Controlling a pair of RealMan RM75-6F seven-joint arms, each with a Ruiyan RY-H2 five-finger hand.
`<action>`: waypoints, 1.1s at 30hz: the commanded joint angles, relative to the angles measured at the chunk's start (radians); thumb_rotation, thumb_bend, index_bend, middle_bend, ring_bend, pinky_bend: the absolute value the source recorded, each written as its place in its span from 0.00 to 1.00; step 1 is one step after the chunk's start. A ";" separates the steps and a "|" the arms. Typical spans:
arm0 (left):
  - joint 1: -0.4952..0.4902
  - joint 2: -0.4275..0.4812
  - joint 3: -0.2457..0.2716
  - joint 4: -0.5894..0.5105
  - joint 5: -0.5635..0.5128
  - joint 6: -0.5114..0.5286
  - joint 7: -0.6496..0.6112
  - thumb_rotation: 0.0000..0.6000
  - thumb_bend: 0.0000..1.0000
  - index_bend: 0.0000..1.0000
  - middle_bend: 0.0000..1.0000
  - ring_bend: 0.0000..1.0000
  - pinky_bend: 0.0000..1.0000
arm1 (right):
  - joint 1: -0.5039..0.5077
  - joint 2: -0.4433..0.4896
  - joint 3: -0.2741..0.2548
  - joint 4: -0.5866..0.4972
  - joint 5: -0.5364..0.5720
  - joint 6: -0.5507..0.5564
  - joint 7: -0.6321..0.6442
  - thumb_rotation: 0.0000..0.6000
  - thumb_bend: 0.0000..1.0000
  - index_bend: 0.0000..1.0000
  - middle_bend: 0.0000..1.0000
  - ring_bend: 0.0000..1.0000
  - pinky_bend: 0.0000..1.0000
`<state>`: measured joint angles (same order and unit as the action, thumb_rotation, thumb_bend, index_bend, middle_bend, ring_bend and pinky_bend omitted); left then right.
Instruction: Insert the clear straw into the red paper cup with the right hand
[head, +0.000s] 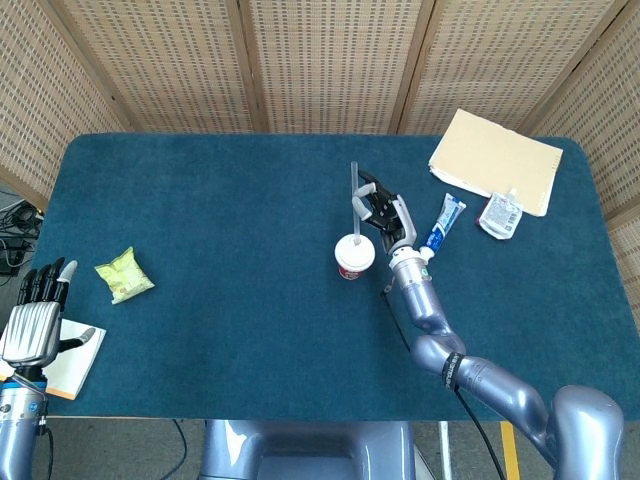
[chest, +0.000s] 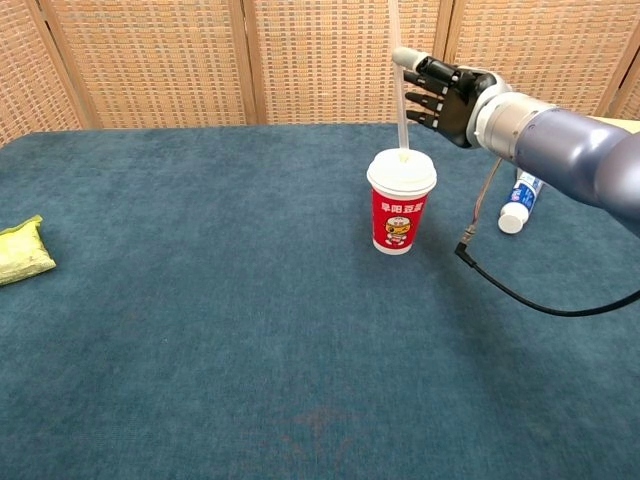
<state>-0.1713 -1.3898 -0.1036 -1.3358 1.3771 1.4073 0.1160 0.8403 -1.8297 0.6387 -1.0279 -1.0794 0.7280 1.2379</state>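
Work surface: rectangular table (head: 220, 330) with rounded corners, covered in dark teal short-pile cloth, slightly mottled in the chest view. Backdrop: folding screens (head: 330, 60) of tan woven cane in pale wood frames, on three sides. Red paper cup (chest: 400, 205) stands upright right of table centre; tapered red wall with a printed label, white domed lid (head: 354, 250). Clear straw (chest: 400, 90), thin, translucent, stands near vertical with its lower end at the lid's centre hole; how far it has entered, cannot tell. Right hand (chest: 445, 88) sits beside the straw's upper part, just above and behind the cup; black fingers with pale tips are spread apart and point toward the straw. Thumb tip lies close against the straw in the chest view; whether it pinches the straw or merely touches it, cannot tell. Right forearm is smooth blue-grey metal; a black cable (chest: 530, 300) hangs from it and loops onto the cloth. Left hand (head: 35, 315) is over the table's near left corner, silver-backed, dark fingers extended and apart, holding nothing. Beneath it, a pale flat pad (head: 78, 365). Other items: crinkled yellow-green snack packet (head: 124, 275) at left; blue-and-white tube (head: 441, 226) with white cap, lying just right of the right hand; flat beige folder (head: 495, 160) at the far right corner; a small white pouch (head: 500, 214) with red print resting at the folder's near edge.
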 joint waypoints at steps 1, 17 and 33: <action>0.000 0.000 0.001 0.000 0.000 -0.001 0.000 1.00 0.00 0.00 0.00 0.00 0.00 | 0.001 -0.001 -0.001 0.002 -0.002 -0.001 0.001 1.00 0.60 0.62 0.21 0.00 0.00; -0.002 -0.001 0.003 0.000 -0.001 -0.004 0.002 1.00 0.00 0.00 0.00 0.00 0.00 | -0.001 -0.005 -0.002 0.017 -0.013 -0.010 0.027 1.00 0.60 0.62 0.21 0.00 0.00; -0.002 0.000 0.006 -0.003 -0.001 -0.007 0.003 1.00 0.00 0.00 0.00 0.00 0.00 | -0.002 -0.006 -0.007 0.023 -0.027 -0.012 0.049 1.00 0.59 0.60 0.20 0.00 0.00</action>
<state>-0.1736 -1.3895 -0.0978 -1.3385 1.3760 1.4000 0.1188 0.8379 -1.8360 0.6314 -1.0038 -1.1056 0.7161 1.2864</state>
